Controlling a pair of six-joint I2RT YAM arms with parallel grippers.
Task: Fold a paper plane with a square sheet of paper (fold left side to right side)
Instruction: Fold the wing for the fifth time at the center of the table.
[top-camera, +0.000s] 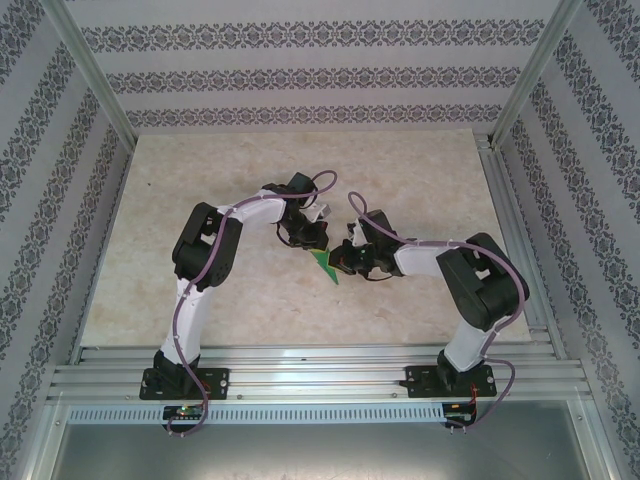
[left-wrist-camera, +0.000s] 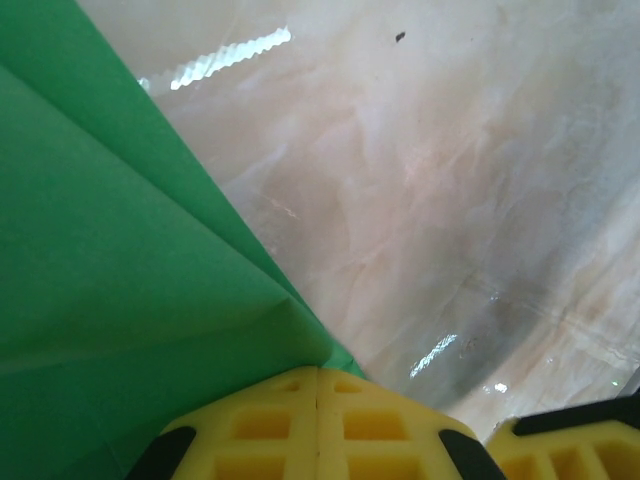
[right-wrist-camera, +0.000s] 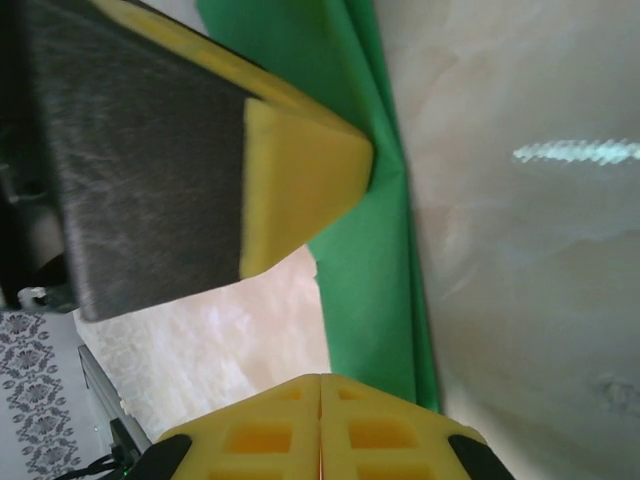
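Evidently, a thin bright-green sheet of paper, already creased into layers, is held up off the pale marble-patterned table beneath it, roughly above the table's middle. It is met from both sides: the left gripper is set at the paper's far left edge and the right gripper just beside its right edge. This is presumably so that one side can be anchored while the other is carried across for the left-to-right fold.

From overhead, a small green wedge is made out between the two black grippers, but the jaws cannot be judged there. From the left wrist, the yellow ribbed fingers are seen pressed together with a folded corner of the paper drawn in at their tips, so the sheet is judged to be pinched there. Creases fanning away from that corner are also shown.

From the right wrist, the right gripper's fingers are likewise seen closed flat against each other, with the paper's narrow end running just beside one fingertip. Whether it is caught between them cannot be told. What the left wrist cannot give is supplied here: a left finger, yellow with a dark pad, is laid against the paper's face
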